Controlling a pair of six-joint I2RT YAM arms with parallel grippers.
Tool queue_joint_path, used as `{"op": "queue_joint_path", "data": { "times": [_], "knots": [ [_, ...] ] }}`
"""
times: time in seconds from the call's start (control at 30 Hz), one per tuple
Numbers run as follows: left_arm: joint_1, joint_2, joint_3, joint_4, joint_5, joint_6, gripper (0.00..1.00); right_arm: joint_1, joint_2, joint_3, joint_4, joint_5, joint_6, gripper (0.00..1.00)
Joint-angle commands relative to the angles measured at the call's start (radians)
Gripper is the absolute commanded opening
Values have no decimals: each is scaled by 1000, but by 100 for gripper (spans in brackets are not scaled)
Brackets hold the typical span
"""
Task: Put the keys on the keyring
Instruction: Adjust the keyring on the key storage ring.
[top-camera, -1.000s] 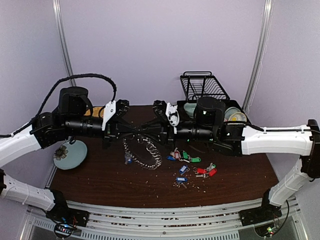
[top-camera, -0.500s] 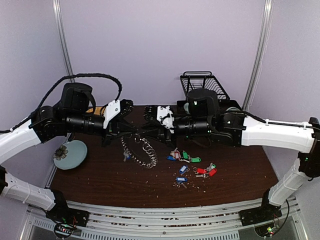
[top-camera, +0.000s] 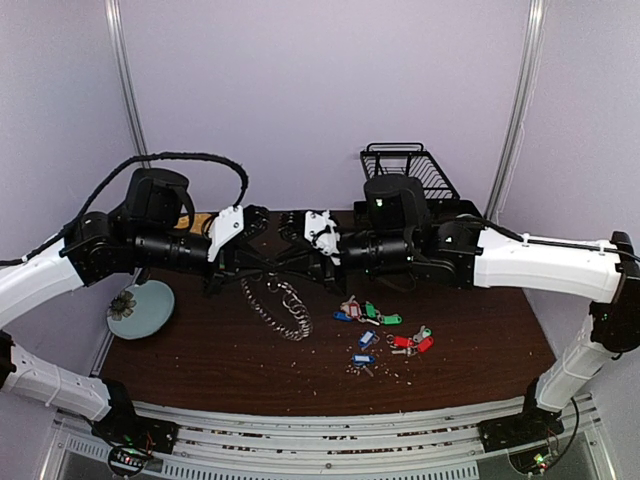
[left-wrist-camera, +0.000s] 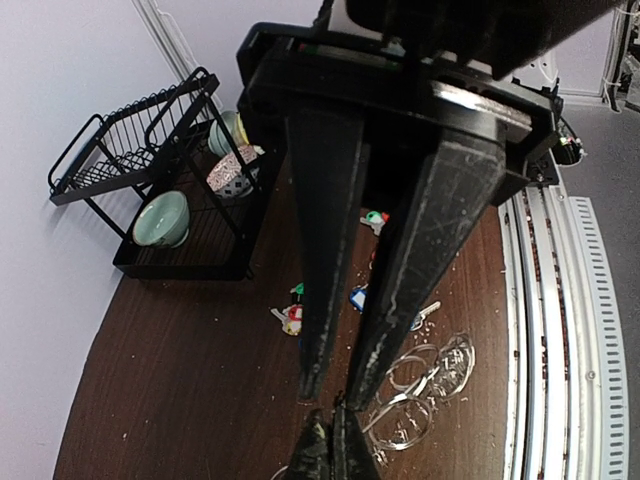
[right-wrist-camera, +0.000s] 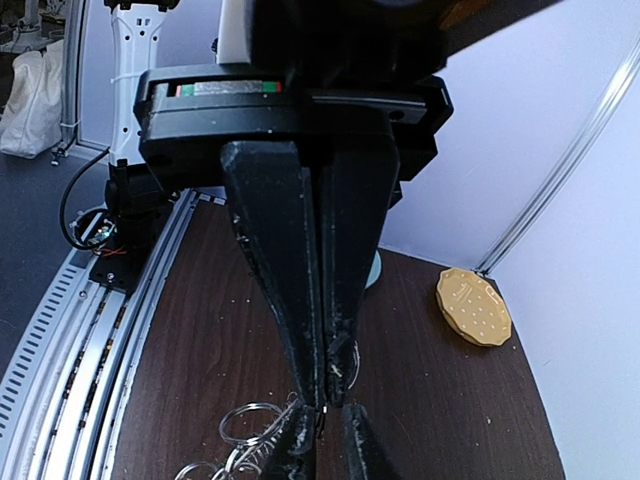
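The keyring (top-camera: 285, 305) is a chain of linked silver rings, hanging from where the two grippers meet tip to tip above the table's middle. My left gripper (top-camera: 283, 258) points right and is shut on one of its rings; in the left wrist view its tips (left-wrist-camera: 332, 395) pinch beside the loose rings (left-wrist-camera: 430, 385). My right gripper (top-camera: 291, 245) points left, and in the right wrist view it (right-wrist-camera: 325, 395) is shut on a ring (right-wrist-camera: 355, 366) of the same chain. The keys (top-camera: 368, 313) with coloured tags lie on the table to the right, more of them at the front (top-camera: 410, 342).
A black dish rack (top-camera: 410, 170) with bowls stands at the back right. A pale blue plate (top-camera: 140, 308) lies at the left edge and a yellow disc (right-wrist-camera: 473, 305) at the back left. Crumbs dot the dark wooden table (top-camera: 470, 350).
My right gripper has moved left to meet the left gripper and its jaws have narrowed. The left gripper has shifted a little right. The chain hangs slightly further left.
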Motion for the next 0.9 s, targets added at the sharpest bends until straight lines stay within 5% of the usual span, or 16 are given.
{"op": "queue_joint_path", "data": {
  "times": [0.0,0.53,0.87],
  "knots": [
    [-5,-5,36,64,20,15,0,-5,23,40,-28,-3,-1,12],
    [-5,-17,26,80,2,20,0,-10,31,69,-111,-73,-11,18],
    [-5,-27,24,84,40,25,0,-9,50,83,-94,-34,11,9]
  ]
}}
